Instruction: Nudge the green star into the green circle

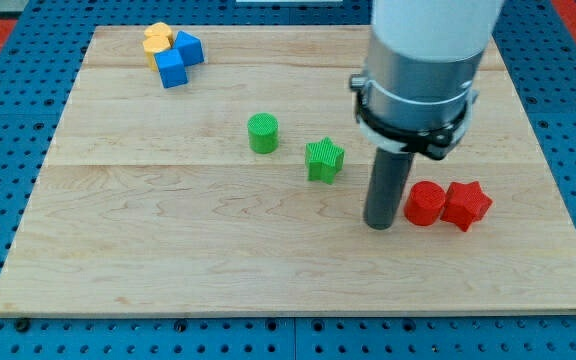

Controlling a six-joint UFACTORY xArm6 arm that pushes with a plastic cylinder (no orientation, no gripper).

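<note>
The green star (324,159) lies near the middle of the wooden board (168,250). The green circle (263,133) stands a short way to its upper left, with a gap between them. My tip (379,224) rests on the board to the lower right of the green star, apart from it. The tip is just left of the red circle (424,204).
A red star (466,205) touches the red circle's right side. At the view's top left two yellow blocks (158,39) and two blue blocks (171,68) (188,47) sit clustered. The arm's grey and white body (423,70) hangs over the board's upper right.
</note>
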